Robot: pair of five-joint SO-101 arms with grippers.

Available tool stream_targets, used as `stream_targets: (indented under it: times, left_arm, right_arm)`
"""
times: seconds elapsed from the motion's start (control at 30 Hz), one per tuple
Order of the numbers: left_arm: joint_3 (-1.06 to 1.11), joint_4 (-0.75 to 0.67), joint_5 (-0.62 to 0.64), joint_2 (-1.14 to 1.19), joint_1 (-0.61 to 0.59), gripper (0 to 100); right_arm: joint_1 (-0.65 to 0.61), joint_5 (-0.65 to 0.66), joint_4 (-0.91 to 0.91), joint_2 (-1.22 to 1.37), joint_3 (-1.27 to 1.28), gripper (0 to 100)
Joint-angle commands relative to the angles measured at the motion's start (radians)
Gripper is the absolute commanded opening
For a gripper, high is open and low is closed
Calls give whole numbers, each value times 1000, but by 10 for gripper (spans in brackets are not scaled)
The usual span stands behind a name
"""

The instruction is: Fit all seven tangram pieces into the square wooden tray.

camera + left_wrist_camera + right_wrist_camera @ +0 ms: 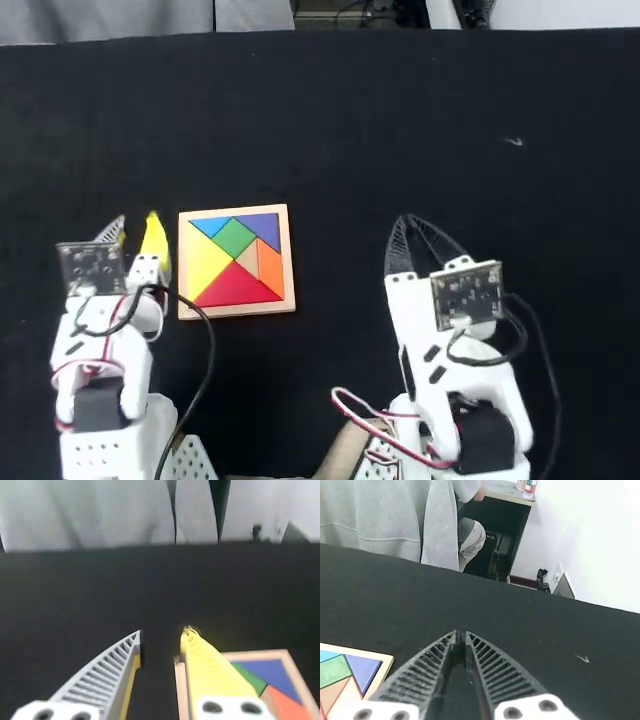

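The tray (290, 262) sits left of centre in the high view, with all seven pieces (237, 283) packed inside. The left claw (134, 228) hovers just beside the tray's left edge, fingers spread and gripping nothing. The right claw (408, 220), right of centre, is pinched together and empty, well apart from the tray.

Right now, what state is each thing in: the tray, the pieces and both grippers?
wooden tray: lying flat, filled.
tangram pieces: seated in the tray, no gap visible.
left gripper: open, empty, beside the tray.
right gripper: shut, empty, apart from the tray.
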Motion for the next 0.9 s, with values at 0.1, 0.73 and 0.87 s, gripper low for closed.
stream_targets:
  times: [0.1, 0.73, 0.87]
  left_arm:
    - [142, -83, 2, 2, 1, 142]
    - [143, 247, -5, -5, 2, 138]
    - [143, 364, -5, -5, 2, 137]
  right_arm:
    - [18, 2, -153, -91, 102, 11]
    - [222, -8, -183, -91, 400, 12]
    - [222, -9, -109, -90, 430, 12]
